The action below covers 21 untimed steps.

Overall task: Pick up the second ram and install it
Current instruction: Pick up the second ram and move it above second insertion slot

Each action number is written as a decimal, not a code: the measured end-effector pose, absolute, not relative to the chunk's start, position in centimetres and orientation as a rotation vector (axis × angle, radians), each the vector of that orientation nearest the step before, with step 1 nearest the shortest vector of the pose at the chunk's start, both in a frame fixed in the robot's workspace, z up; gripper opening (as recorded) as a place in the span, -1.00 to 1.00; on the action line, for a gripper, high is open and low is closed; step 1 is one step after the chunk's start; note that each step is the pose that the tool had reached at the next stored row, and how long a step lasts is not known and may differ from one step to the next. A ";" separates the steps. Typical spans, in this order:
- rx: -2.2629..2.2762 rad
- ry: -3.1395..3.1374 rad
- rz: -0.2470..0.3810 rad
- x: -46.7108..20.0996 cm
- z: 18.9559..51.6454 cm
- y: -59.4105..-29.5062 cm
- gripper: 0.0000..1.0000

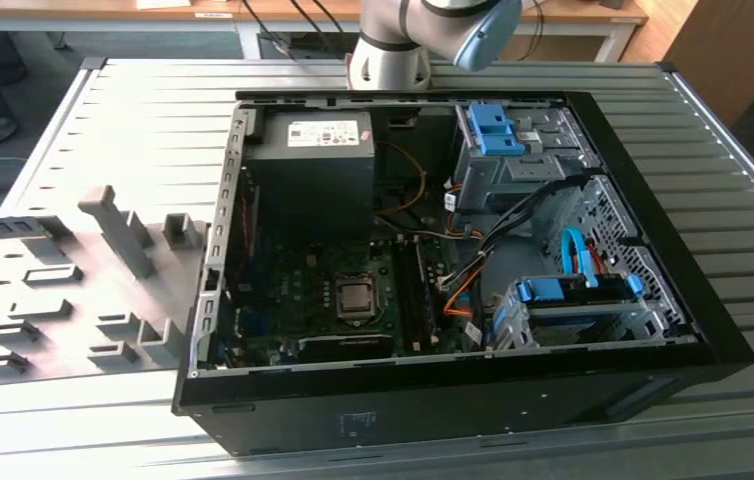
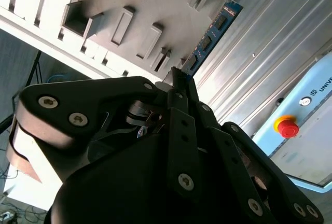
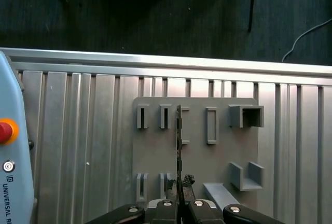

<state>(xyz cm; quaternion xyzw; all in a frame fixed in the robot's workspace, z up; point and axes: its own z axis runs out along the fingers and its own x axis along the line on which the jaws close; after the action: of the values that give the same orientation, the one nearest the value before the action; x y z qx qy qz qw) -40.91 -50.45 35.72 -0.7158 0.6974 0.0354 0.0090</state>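
Observation:
The second ram is a thin dark stick, seen edge-on in the first wrist view, reaching out from my fingertips over the gray fixture plate. Its blue face with chips shows in the second wrist view. My gripper is shut on one end of it. In the exterior view the stick hangs level over the fixture at the exterior view's left edge. The open computer case with its motherboard lies to the exterior view's right of it.
A look-alike dark stick sits in a motherboard slot. Gray blocks and slots rise from the fixture. A pendant with a red stop button lies on the ribbed metal table. Cables and blue drive brackets crowd the case.

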 end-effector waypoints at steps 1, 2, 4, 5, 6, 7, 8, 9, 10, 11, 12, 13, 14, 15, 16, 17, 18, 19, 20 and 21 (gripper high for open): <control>-2.236 2.178 0.111 -40.9 35.8 -50.4 -0.72; -2.236 2.178 0.111 -40.9 36.0 -50.4 -0.72; -2.236 2.178 0.111 -40.9 36.2 -50.4 -0.72; -2.236 2.178 0.111 -40.9 36.3 -50.4 -0.72; -2.236 2.178 0.111 -40.9 36.4 -50.4 -0.72; -2.236 2.178 0.111 -40.9 36.6 -50.4 -0.72; -2.236 2.178 0.111 -40.9 36.7 -50.4 -0.72; -2.236 2.178 0.111 -40.9 36.8 -50.4 -0.72; -2.236 2.178 0.111 -40.9 36.9 -50.4 -0.72; -2.236 2.178 0.111 -40.9 37.0 -50.4 -0.72; -2.236 2.178 0.111 -40.9 37.1 -50.4 -0.72; -2.236 2.178 0.111 -40.9 37.2 -50.4 -0.72; -2.236 2.178 0.111 -40.9 37.4 -50.4 -0.72; -2.236 2.178 0.111 -40.9 37.5 -50.4 -0.72; -2.236 2.178 0.111 -40.9 37.6 -50.4 -0.72; -2.236 2.178 0.111 -40.9 37.7 -50.4 -0.72; -2.236 2.178 0.111 -40.9 37.8 -50.4 -0.72; -2.236 2.179 0.111 -40.9 37.9 -50.4 -0.72; -2.236 2.178 0.111 -40.9 38.0 -50.4 -0.72; -2.236 2.178 0.111 -40.9 38.2 -50.4 -0.72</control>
<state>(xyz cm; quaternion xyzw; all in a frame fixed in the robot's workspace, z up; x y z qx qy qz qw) -40.92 -50.45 38.16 -0.7158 0.6974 0.0354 0.0090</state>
